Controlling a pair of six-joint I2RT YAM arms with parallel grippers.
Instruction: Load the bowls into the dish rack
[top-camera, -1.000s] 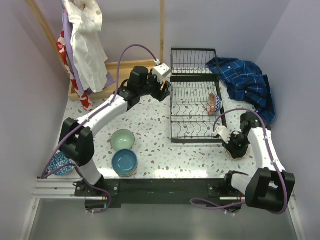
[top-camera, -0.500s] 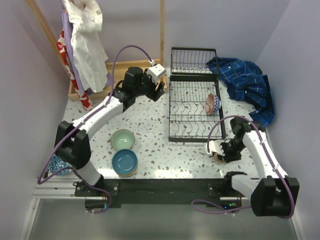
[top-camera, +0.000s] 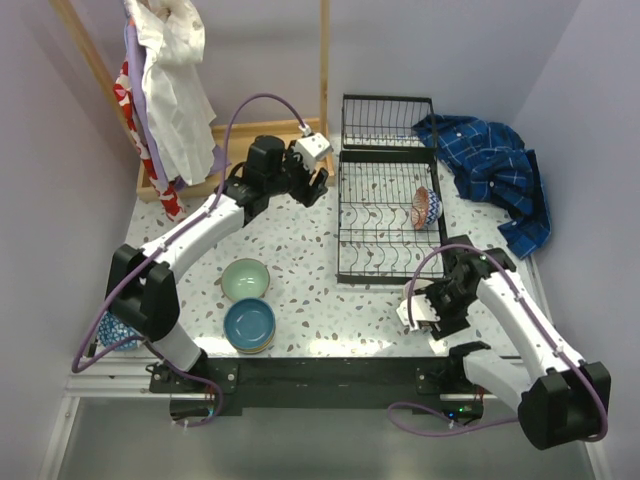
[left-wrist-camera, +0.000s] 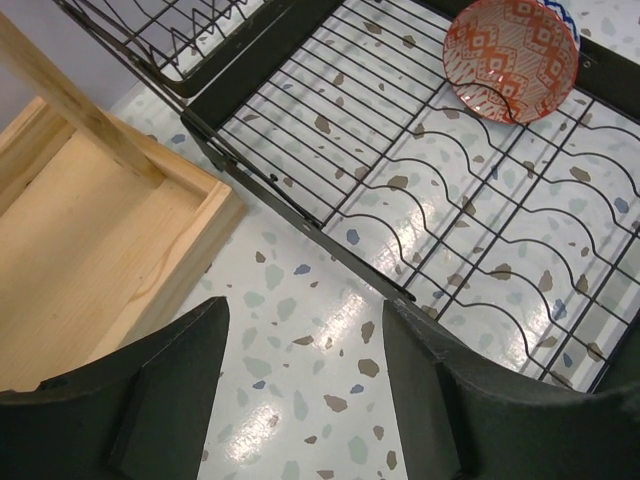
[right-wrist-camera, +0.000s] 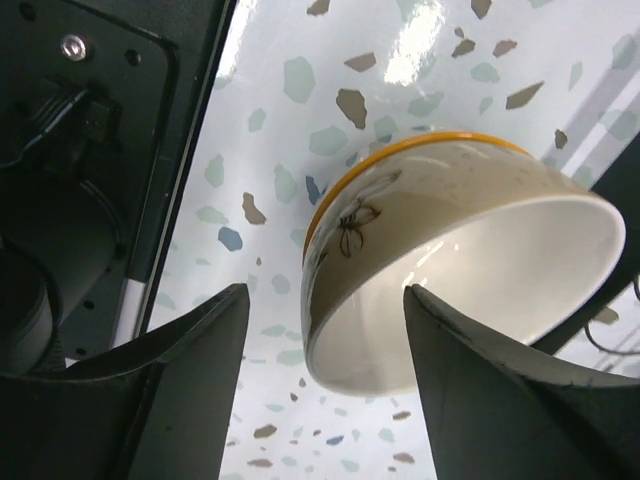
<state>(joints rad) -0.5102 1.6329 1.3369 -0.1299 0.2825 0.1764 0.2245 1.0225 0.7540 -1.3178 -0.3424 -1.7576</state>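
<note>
The right hand (right-wrist-camera: 322, 300), fingers spread wide, straddles the tilted cream bowl (right-wrist-camera: 470, 230), apparently loose between them; the dish rack (top-camera: 388, 282) lies close, just up-table.

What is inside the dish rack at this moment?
One red-orange patterned bowl stands on edge in the dish rack; other slots show only tabletop. Anything directly behind that bowl is hidden.

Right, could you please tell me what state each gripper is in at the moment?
Left gripper: open, holding nothing.
Right gripper: open, fingers not clamped on the yellow-rimmed cream bowl between them.
</note>
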